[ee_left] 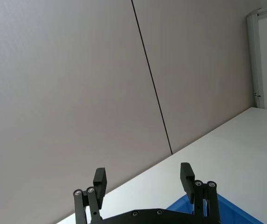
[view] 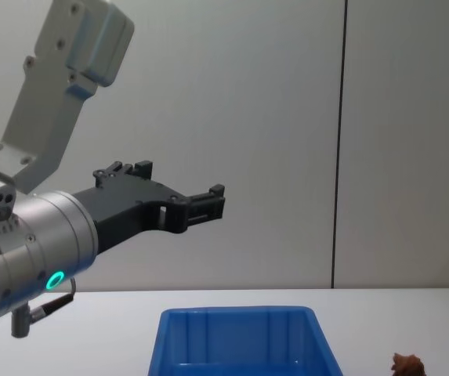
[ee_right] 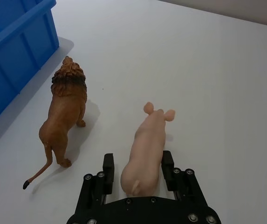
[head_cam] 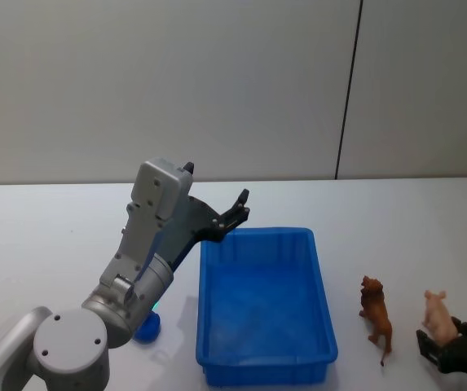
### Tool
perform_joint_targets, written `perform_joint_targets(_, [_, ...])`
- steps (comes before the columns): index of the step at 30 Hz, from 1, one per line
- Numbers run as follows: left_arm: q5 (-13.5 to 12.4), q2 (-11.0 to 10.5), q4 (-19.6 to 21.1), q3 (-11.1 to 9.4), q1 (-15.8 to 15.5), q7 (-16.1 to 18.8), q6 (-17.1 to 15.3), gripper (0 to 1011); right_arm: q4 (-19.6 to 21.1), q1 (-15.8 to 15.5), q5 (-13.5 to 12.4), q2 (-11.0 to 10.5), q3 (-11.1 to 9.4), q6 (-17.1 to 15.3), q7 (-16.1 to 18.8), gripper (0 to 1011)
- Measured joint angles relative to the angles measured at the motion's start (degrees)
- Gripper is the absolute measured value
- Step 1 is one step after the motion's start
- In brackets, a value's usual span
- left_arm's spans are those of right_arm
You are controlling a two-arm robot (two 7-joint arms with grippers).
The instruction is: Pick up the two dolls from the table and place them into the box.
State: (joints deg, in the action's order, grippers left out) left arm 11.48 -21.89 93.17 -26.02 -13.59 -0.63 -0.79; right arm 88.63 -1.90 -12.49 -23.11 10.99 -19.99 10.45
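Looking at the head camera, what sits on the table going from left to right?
small blue object → blue box → brown lion doll → pink pig doll

readable text, labels, brands, numbers, signs: none. nothing legible stands on the box or the table.
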Motion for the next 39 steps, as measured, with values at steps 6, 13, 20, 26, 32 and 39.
perform_joint_targets(6, [0.0,0.0,0.0,0.0,0.0,0.0,0.0,1001,-0.1,0.1,0.2,0.2,0.1,0.1,0.0,484])
perform_joint_targets(13, [0.0,0.0,0.0,0.0,0.0,0.0,0.0,1001,0.6,0.1,0.1,0.3,-0.1,1.5,-0.3,384])
perform_joint_targets(20, [0.0,0.0,0.0,0.0,0.0,0.0,0.0,1001,1.9,0.5,-0.3,0.5,-0.3,4.3,-0.6,384])
perform_joint_targets(26, [0.0,0.0,0.0,0.0,0.0,0.0,0.0,1001,3.3,1.4,-0.3,0.9,-0.4,6.9,0.0,384])
perform_joint_targets(32, [0.0,0.0,0.0,0.0,0.0,0.0,0.0,1001,4.3,2.9,-0.3,1.6,-0.1,8.8,1.9,384])
perform_joint_targets(39, [0.0,0.0,0.0,0.0,0.0,0.0,0.0,1001,5.1,5.3,0.3,3.2,0.9,10.4,5.7,384])
